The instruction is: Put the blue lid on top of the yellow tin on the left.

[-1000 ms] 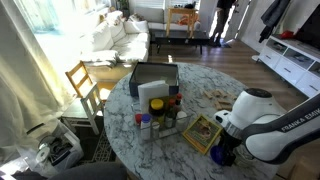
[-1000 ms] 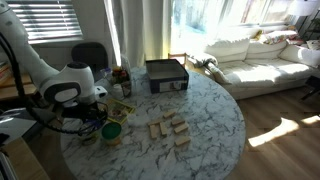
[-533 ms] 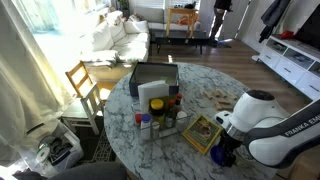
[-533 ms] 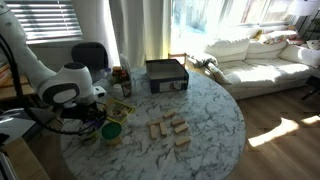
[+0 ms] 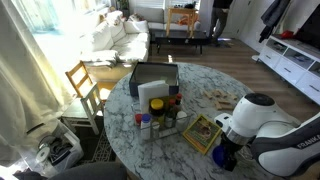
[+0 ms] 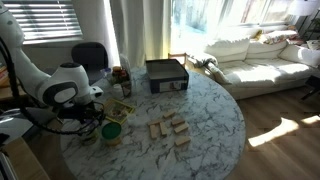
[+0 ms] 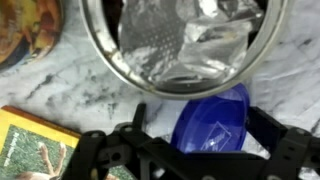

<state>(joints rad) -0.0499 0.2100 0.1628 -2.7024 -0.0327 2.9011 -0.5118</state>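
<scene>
In the wrist view the yellow tin (image 7: 185,40) fills the top: a shallow round tin with a pale metal rim and a greyish inside, uncovered. The blue lid (image 7: 212,125) lies tilted just below it, its upper edge against the tin's rim. My gripper (image 7: 202,122) straddles the lid with wide jaws. One finger is at the lid's edge, and a strip of marble shows between the other finger and the lid. In both exterior views the gripper (image 5: 224,154) (image 6: 92,128) is low at the table's near edge, with a bit of blue (image 5: 221,159) under it.
A flat yellow-green box (image 7: 40,145) (image 5: 203,133) lies beside the gripper. Another round tin (image 7: 30,30) is close to the yellow tin. On the round marble table (image 6: 215,110) stand a black box (image 5: 152,77), bottles (image 5: 158,115) and wooden blocks (image 6: 170,128).
The arm's upper links have sunk slightly in an exterior view. The gripper stays low at the same spot by the table edge.
</scene>
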